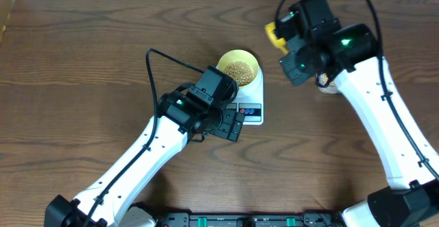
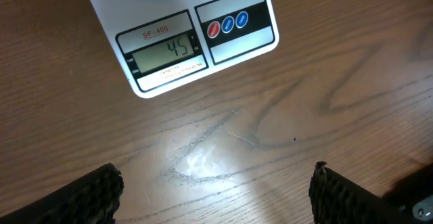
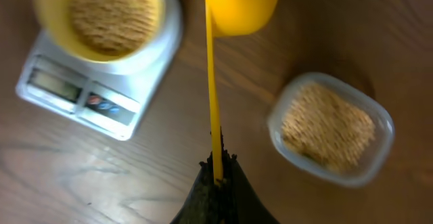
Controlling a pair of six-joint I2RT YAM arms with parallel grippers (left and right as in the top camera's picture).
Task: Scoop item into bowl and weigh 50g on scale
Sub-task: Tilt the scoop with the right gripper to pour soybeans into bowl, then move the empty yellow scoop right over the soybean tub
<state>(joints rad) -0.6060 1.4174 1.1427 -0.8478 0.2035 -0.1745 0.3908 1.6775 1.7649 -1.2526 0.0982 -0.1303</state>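
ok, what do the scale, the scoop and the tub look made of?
scale: white moulded plastic, smooth finish; rounded edges, printed panels.
scoop: yellow plastic, likely; uniform colour, thin handle.
tub: clear plastic, probably; beans show through its wall, view blurred.

White scale (image 2: 183, 41) on wooden table (image 2: 284, 129), display (image 2: 166, 51) reading 45, left gripper (image 2: 216, 176) below, jaws wide apart

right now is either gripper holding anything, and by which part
The right gripper is shut on the yellow scoop, pinching the end of its handle. The left gripper is open, empty.
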